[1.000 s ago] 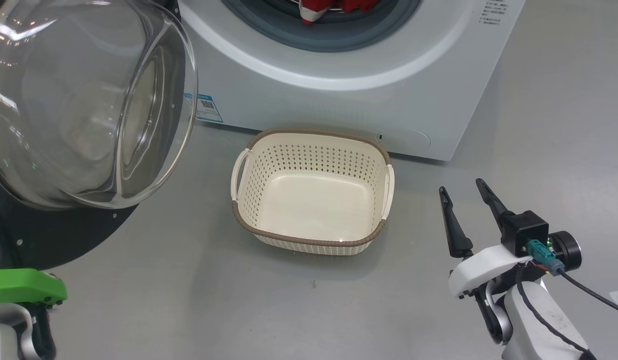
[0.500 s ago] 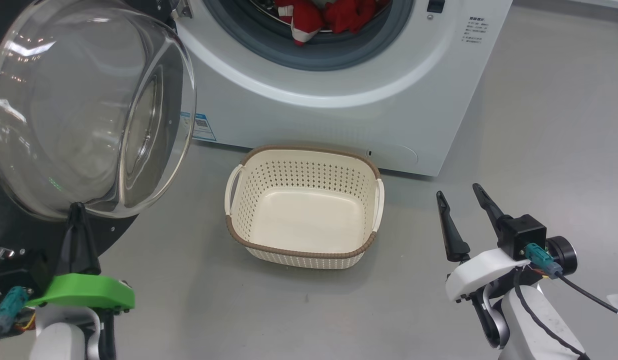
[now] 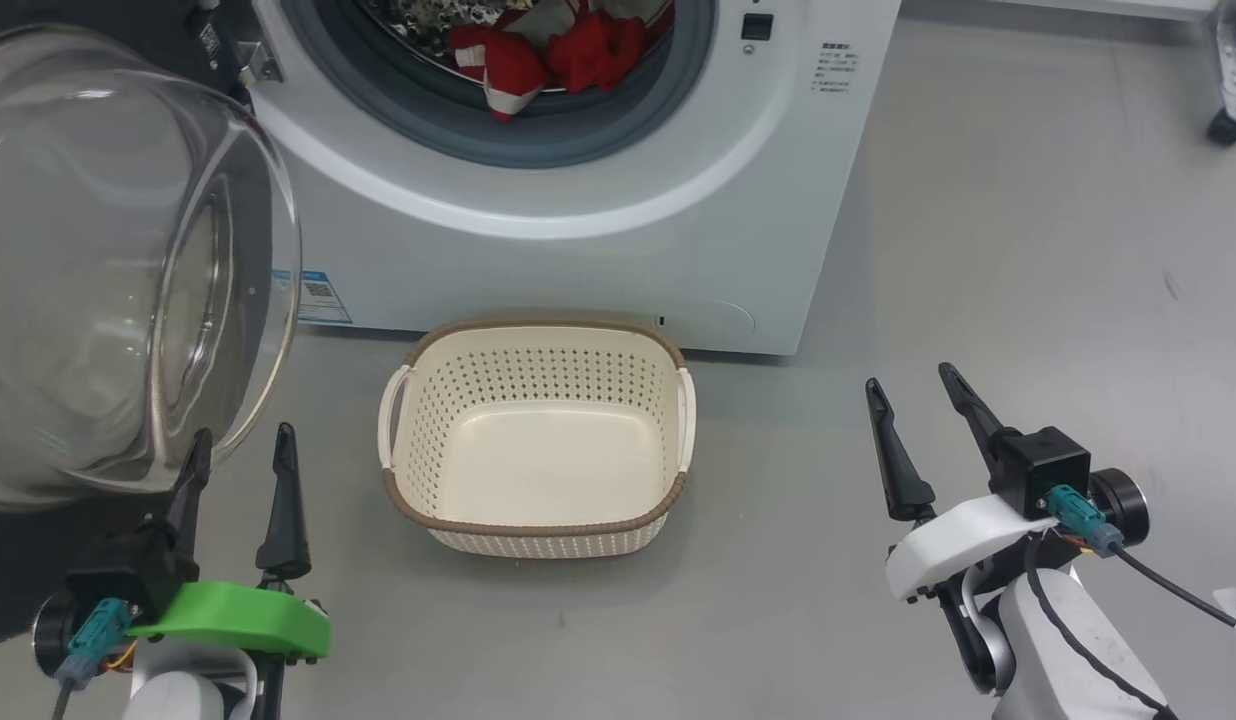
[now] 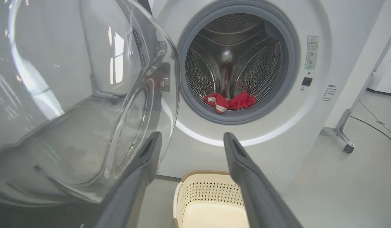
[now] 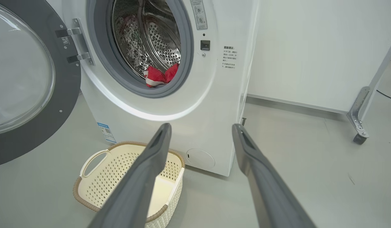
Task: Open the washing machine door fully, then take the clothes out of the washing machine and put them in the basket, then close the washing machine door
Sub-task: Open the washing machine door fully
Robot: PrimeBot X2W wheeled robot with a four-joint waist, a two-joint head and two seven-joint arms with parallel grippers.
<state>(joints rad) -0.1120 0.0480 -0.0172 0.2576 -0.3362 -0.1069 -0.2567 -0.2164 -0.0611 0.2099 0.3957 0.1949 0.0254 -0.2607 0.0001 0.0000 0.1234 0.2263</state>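
Parted now, where earlier pressed together: the two dark fingers of the left gripper point(image 3: 243, 432), spread wide and holding nothing at the lower left of the head view. Finds them just under the lower curve of the washing machine door point(image 3: 98, 280), the outer finger close against the glass bowl; cannot tell whether touching. Shows that door swung wide to the left of the washing machine point(image 3: 578, 260), bowl bulging toward the camera. Sees the clothes point(image 3: 548, 55), red with a white band, lying at the front lip of the drum inside the grey port, well apart from both grippers, ahead of and above the left one. Places the basket point(image 3: 538, 527) on the grey floor point(image 3: 978, 250) just before the machine's foot, between the two grippers and nearer the left. Shows the right gripper point(image 3: 908, 376) at the lower right, fingers likewise spread, gripping nothing, well clear of basket and machine. Looks, from the left wrist, along the spread fingers toward the open port: clothes above the gap, basket rim below it.
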